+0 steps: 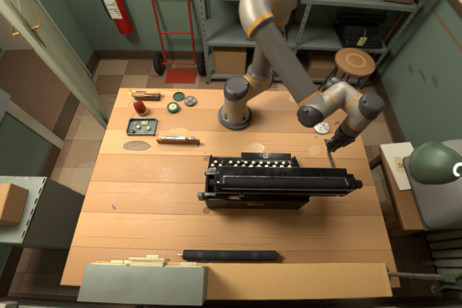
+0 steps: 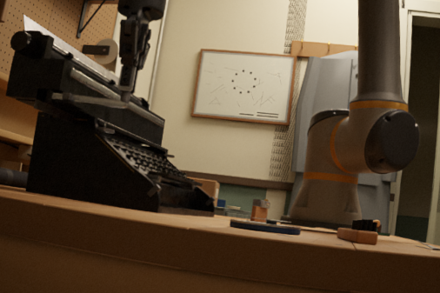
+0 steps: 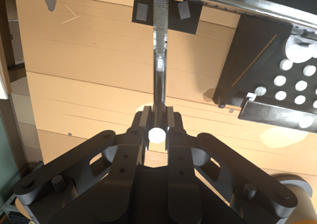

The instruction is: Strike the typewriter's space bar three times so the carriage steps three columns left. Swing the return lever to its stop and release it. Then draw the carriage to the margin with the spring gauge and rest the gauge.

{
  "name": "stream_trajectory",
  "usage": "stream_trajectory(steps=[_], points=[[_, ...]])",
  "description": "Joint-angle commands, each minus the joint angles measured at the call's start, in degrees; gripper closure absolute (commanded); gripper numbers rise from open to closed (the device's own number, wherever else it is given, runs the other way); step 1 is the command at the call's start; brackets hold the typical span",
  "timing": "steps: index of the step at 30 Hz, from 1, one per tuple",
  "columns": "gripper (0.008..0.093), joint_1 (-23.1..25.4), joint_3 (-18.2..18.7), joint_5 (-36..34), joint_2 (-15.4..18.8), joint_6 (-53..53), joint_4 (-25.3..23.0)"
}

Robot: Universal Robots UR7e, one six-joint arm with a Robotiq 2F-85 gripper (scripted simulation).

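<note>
The black typewriter (image 1: 264, 181) sits mid-bench, its carriage (image 1: 286, 181) reaching past the body on the right. The slim metal return lever (image 3: 160, 66) with its white knob (image 3: 156, 135) is held in my closed gripper (image 3: 157, 116), which hangs at the carriage's right end (image 1: 331, 154) (image 2: 127, 80). The cream keys (image 3: 304, 84) lie to the right in the wrist camera, with the dark space bar (image 3: 288, 120) along their near edge. The spring gauge (image 1: 177, 139) lies on its wooden rest left of the typewriter.
Behind the bench stand metal shelves (image 1: 304, 36), a round stool (image 1: 354, 62) and a red hand truck (image 1: 175, 40). A green tray (image 1: 142, 127), red bell (image 1: 140, 107) and round tins (image 1: 180, 102) crowd the far left. A dark roller (image 1: 229, 255) lies near the front edge, a lamp (image 1: 437, 163) to the right.
</note>
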Motion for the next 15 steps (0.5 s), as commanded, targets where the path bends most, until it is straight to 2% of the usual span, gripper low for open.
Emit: stream_trajectory(steps=[1, 15], points=[[0.0934, -0.2, 0.1, -0.1, -0.2, -0.7, 0.0], [0.0934, -2.1, 1.7, -0.1, -1.7, -11.2, -0.1]])
